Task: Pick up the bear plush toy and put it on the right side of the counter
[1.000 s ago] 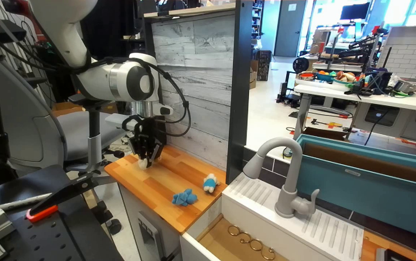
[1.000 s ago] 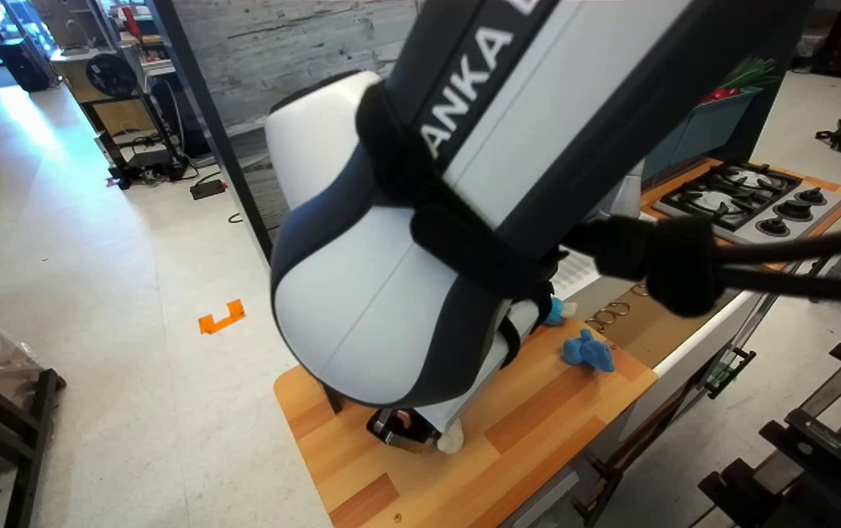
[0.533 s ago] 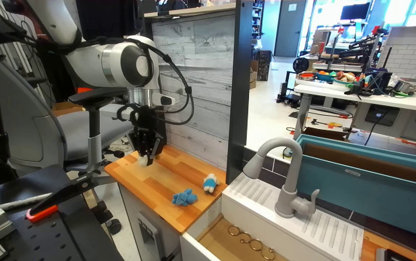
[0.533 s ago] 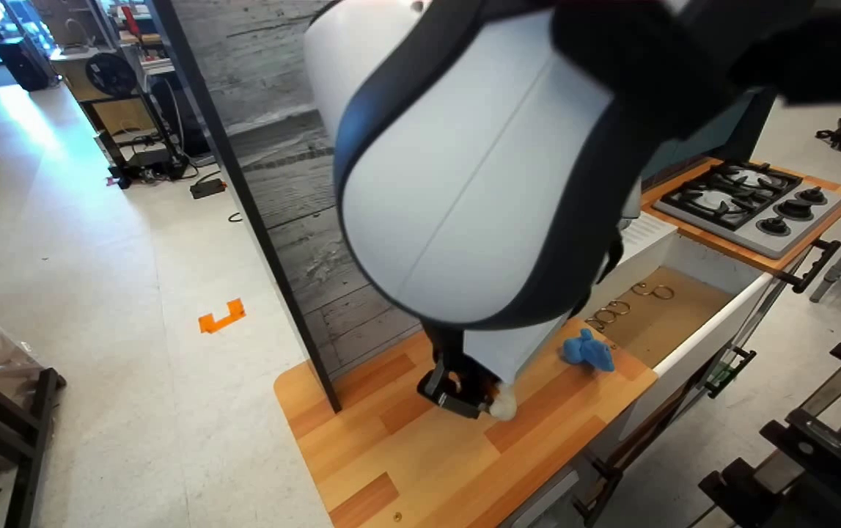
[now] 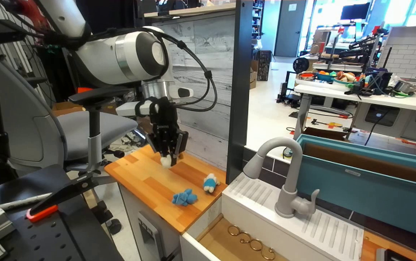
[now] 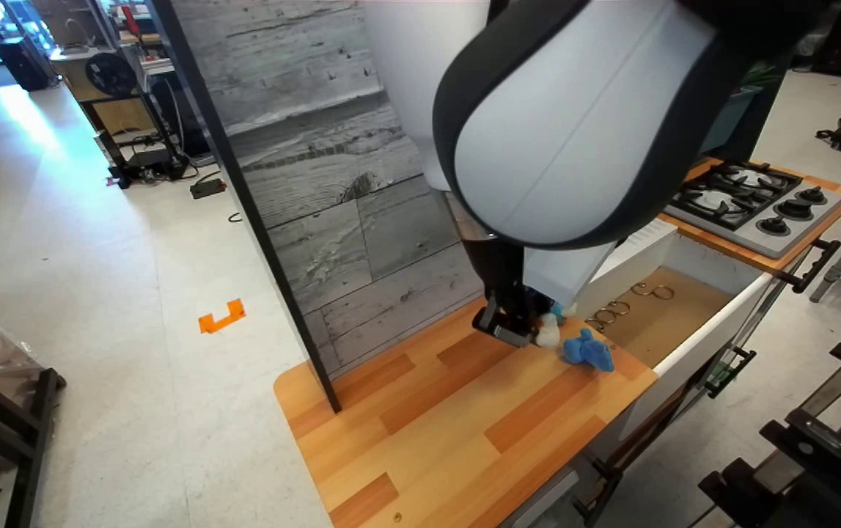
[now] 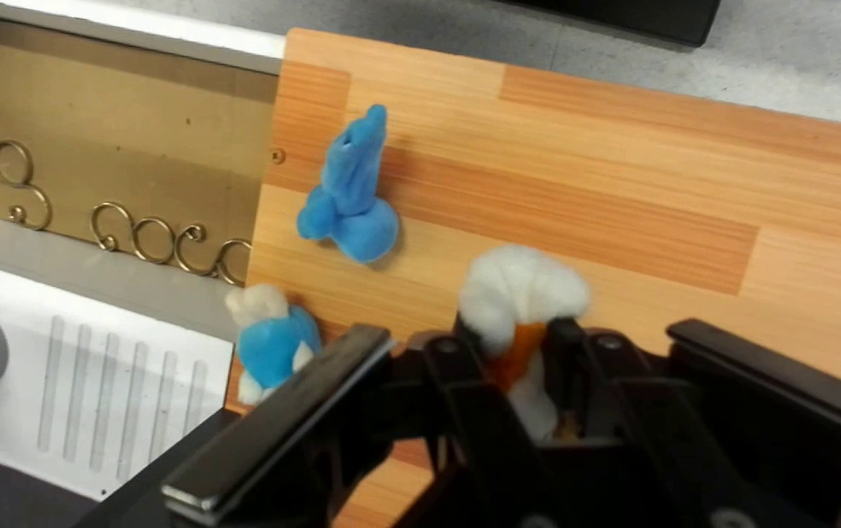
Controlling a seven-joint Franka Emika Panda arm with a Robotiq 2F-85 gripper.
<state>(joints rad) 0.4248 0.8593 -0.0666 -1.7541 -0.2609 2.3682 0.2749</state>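
Bear plush toy (image 7: 523,293) | pinched in my gripper (image 7: 516,334), seemingly above the worktop (image 7: 669,161) | nearer the all-blue plush toy (image 7: 354,202) than a second ago | I judge the rightward carry under way; lowering and release remain.

In an exterior view, the counter (image 5: 157,186) is looked down on obliquely, its end beside the sink (image 5: 244,190) nearest. In an exterior view, it is seen from above, the opposite end nearest, toward the stove (image 6: 757,202), the arm (image 6: 559,132) being close. In the wrist view, it is faced closest, downward past the gripper (image 7: 516,339). Counter and sink are partly shared by all.
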